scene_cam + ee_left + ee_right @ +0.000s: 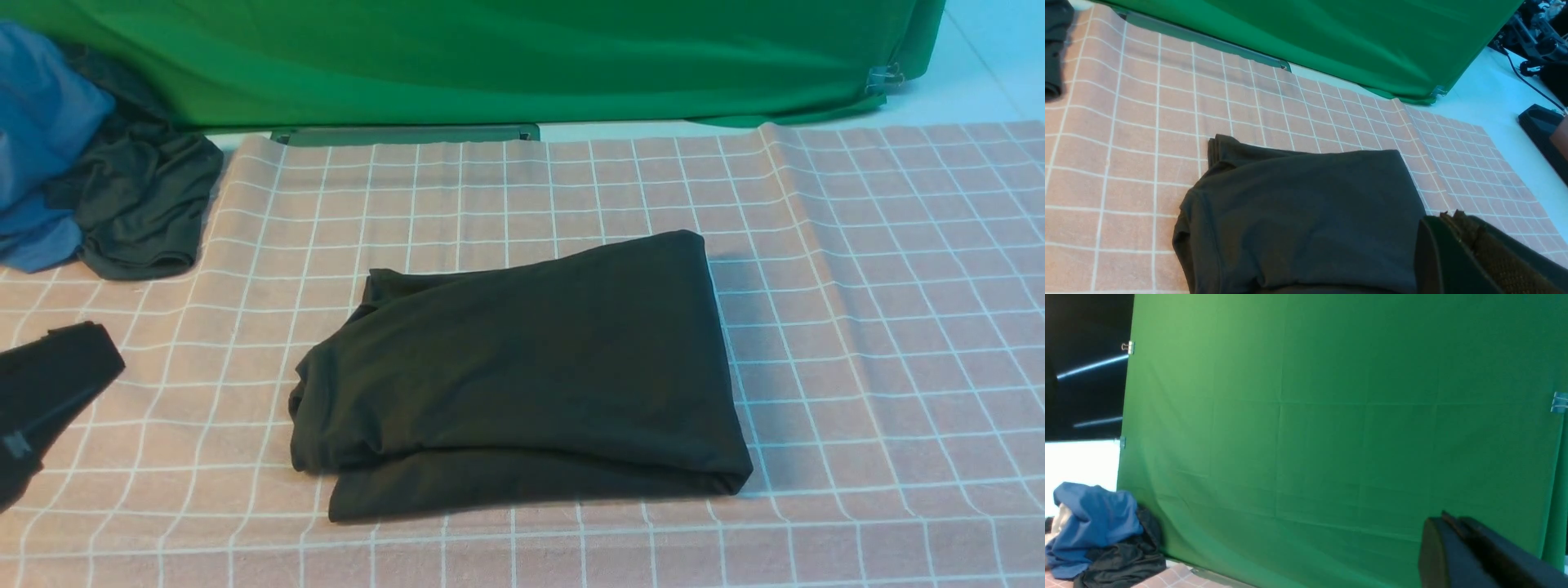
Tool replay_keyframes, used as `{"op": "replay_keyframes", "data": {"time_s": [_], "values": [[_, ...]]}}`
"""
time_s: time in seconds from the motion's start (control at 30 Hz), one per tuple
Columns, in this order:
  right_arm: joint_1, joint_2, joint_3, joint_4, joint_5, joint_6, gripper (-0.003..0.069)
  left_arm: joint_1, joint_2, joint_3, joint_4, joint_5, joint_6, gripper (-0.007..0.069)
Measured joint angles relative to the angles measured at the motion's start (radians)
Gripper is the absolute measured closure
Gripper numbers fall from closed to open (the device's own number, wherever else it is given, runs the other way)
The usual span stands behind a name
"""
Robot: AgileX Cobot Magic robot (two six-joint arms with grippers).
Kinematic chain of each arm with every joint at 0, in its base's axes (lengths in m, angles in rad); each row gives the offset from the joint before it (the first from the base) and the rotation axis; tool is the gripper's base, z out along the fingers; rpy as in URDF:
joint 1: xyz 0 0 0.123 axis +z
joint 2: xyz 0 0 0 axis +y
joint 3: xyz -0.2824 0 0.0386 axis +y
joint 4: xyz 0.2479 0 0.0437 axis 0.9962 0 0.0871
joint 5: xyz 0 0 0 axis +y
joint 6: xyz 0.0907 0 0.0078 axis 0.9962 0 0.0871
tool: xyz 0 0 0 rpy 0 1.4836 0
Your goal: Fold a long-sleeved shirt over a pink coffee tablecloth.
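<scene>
Shirt count: 1 long-sleeved shirt (522, 376), black and folded into a rough rectangle, lies flat on the 1 pink coffee tablecloth (882, 327) covering the worktop. Its long axis runs across the cloth from left to right, with the bunched, layered end toward the left and the smooth folded edge toward the right. The left gripper (1457, 228) hangs high above the table, well to the left of that shirt, jaws closed on nothing. The right gripper (1447, 535) is raised well clear of the shirt, facing the green cloth (1331, 416), jaws closed and empty. Far from both jaws sit 1 blue garment (41, 147) and 1 dark grey-green garment (139, 204), heaped together.
</scene>
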Motion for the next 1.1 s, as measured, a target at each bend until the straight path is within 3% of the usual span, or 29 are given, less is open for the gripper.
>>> {"op": "replay_keyframes", "data": {"time_s": [0.43, 0.77, 0.97, 1.1], "values": [[0.0, 0.0, 0.048, 0.0, 0.029, 0.014, 0.059, 0.0, 0.0, 0.001, 0.02, -0.071, 0.0, 0.0611], [0.0, 0.0, 0.049, 0.0, 0.03, 0.02, 0.058, 0.0, -0.004, 0.008, 0.119, -0.094, 0.005, 0.0611], [0.0, 0.0, 0.049, 0.0, 0.03, 0.02, 0.057, 0.006, -0.125, 0.217, 0.153, -0.319, 0.021, 0.0611], [0.0, 0.0, 0.049, 0.0, 0.03, 0.02, 0.0568, 0.098, -0.28, 0.489, 0.139, -0.506, 0.022, 0.0611]]}}
